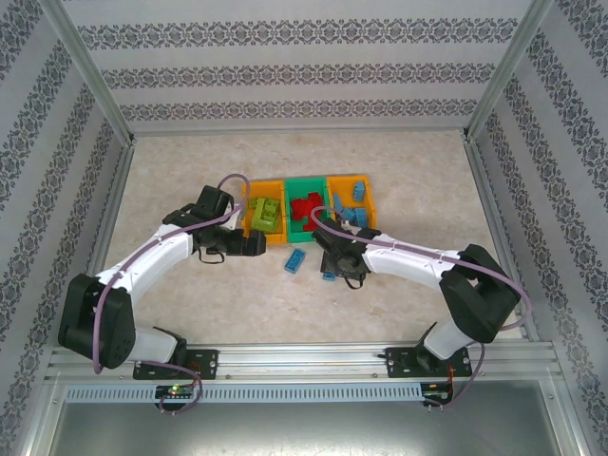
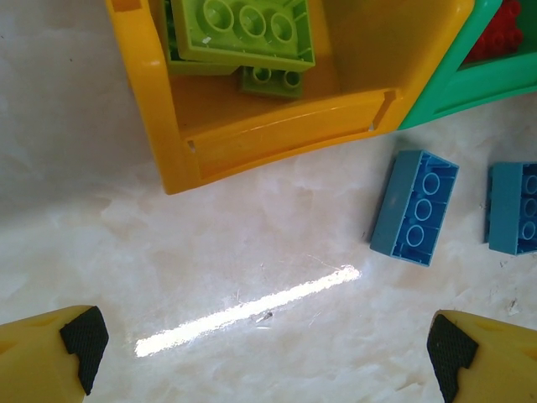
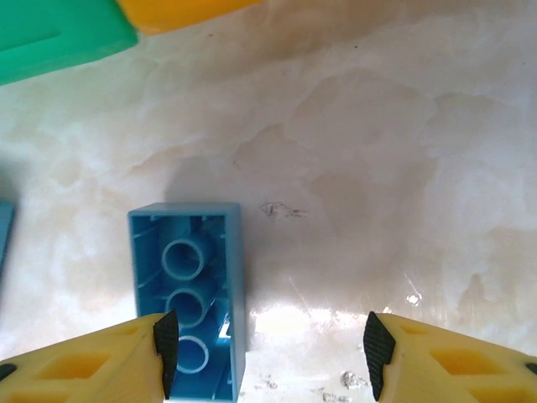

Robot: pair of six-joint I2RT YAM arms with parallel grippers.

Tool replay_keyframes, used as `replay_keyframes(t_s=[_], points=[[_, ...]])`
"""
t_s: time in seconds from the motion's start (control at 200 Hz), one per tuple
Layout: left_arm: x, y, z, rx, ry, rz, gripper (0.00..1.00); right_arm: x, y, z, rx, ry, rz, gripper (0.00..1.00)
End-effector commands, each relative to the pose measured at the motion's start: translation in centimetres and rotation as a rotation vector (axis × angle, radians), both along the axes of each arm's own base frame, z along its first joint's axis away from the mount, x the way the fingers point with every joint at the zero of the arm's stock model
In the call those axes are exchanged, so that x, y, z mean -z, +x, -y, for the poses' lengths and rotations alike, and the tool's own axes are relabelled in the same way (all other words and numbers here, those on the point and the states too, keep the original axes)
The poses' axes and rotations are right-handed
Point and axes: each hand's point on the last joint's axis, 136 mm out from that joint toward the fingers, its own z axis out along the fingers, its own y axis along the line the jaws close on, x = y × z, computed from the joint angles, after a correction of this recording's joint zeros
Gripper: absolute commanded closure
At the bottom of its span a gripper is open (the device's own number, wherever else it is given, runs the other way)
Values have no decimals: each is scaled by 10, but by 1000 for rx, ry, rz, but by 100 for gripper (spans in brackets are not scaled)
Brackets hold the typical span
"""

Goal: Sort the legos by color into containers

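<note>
From above, three bins stand in a row mid-table (image 1: 190, 313). The left orange bin (image 1: 251, 224) holds lime bricks (image 1: 267, 215), the green bin (image 1: 293, 188) holds red bricks (image 1: 306, 207), and the right orange bin (image 1: 366, 190) holds blue bricks (image 1: 353, 211). Two more blue ones lie on the table in front of the row. The first blue brick (image 1: 296, 261) is in front of the green bin, and the second blue brick (image 1: 329, 275) is just to its right. The left pincer (image 1: 258, 245) sits just in front of the left orange bin. The right pincer (image 1: 340, 273) is low over the second blue brick. From here I cannot tell how wide either one stands.

In the left wrist view the left pincer (image 2: 264, 348) is spread wide with only bare table between its pads (image 2: 82, 340). Ahead are the left orange bin (image 2: 277, 134) with its lime bricks (image 2: 247, 29) and a corner of the green bin (image 2: 453, 84) with red bricks (image 2: 508, 34). The first blue brick (image 2: 415, 208) and the second blue brick (image 2: 513, 208) lie to the right, both hollow side up.

In the right wrist view the right pincer (image 3: 271, 344) is also wide. The second blue brick (image 3: 189, 285) lies hollow side up on the table, its near end between the pads (image 3: 165, 344) and close against the left one. The brick is not gripped. Corners of the green bin (image 3: 59, 38) and right orange bin (image 3: 180, 10) show at the top.
</note>
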Motion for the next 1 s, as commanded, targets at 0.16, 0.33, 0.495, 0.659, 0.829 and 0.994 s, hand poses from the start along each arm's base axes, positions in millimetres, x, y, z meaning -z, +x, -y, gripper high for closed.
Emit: replay_keyframes(t_s=[0.16,0.33,0.495,0.659,0.829,0.994], points=[[-8,7,14,43,-14,37,0,0,4,-25,-74,19,5,34],[-9,7,15,48,-4,40,0,17,2,-29,-81,-9,-46,33],[-10,8,15,52,2,40,0,35,1,-22,-66,-33,-92,42],[-10,9,15,55,9,42,0,30,-2,-17,-69,-35,-81,62],[-10,11,19,60,6,39,0,-3,7,-5,-44,-17,15,73],[-11,15,26,83,12,40,0,-46,33,11,4,46,127,75]])
